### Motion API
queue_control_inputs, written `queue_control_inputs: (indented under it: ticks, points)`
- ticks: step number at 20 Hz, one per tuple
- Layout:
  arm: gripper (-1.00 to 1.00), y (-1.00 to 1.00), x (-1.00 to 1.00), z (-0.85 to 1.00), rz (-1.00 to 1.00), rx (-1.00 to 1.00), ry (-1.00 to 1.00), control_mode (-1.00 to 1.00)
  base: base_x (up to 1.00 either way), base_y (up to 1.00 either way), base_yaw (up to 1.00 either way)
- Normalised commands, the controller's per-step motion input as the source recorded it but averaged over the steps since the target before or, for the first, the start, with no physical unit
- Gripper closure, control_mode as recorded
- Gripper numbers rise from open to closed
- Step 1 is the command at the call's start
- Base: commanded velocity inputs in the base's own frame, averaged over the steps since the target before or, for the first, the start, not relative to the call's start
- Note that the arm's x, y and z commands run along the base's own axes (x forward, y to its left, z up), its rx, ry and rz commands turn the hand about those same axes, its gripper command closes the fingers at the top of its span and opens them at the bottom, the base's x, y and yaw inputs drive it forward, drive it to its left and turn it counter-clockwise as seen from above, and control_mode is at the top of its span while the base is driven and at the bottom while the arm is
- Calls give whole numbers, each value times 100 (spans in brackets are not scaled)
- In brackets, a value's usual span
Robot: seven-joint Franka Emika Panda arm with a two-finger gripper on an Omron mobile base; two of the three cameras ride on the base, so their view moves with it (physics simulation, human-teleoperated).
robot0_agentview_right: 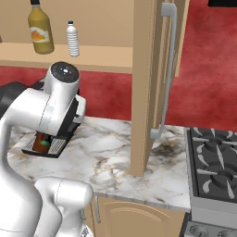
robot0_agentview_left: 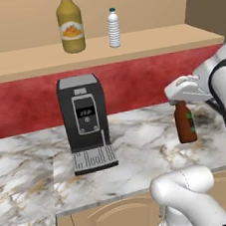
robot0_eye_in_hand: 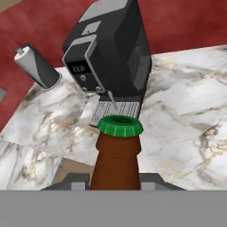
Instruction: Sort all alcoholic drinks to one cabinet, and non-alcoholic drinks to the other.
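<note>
My gripper (robot0_agentview_left: 180, 102) is shut on the neck of a brown beer bottle (robot0_agentview_left: 185, 123) with a green label, held upright over the right part of the marble counter (robot0_agentview_left: 138, 142). In the hand view its green cap (robot0_eye_in_hand: 120, 126) sticks out beyond my fingers (robot0_eye_in_hand: 71, 181). My arm hides most of the beer bottle (robot0_agentview_right: 42, 141) in the right base view. On the long tan shelf of the wide cabinet (robot0_agentview_left: 141, 44) stand a yellow juice bottle (robot0_agentview_left: 70, 26) and, to its right, a small ribbed water bottle (robot0_agentview_left: 113, 28). The narrow cabinet is out of view.
A black coffee machine (robot0_agentview_left: 86, 123) stands on the counter left of the bottle. A grey cylinder (robot0_eye_in_hand: 37, 66) lies beyond it. An open cabinet door (robot0_agentview_right: 148, 88) with a long handle (robot0_agentview_right: 169, 69) juts over the counter. A stove (robot0_agentview_right: 215, 166) sits at the right.
</note>
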Motion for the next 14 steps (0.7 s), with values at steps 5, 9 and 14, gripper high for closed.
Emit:
queue_control_inputs:
  ticks: [5, 9, 14]
  points:
    - [100, 0, 0, 0, 0, 0, 0, 100, -48, -10, 0]
    - [100, 0, 0, 0, 0, 0, 0, 100, -78, -23, 0]
    - [100, 0, 0, 0, 0, 0, 0, 100, -70, -18, 0]
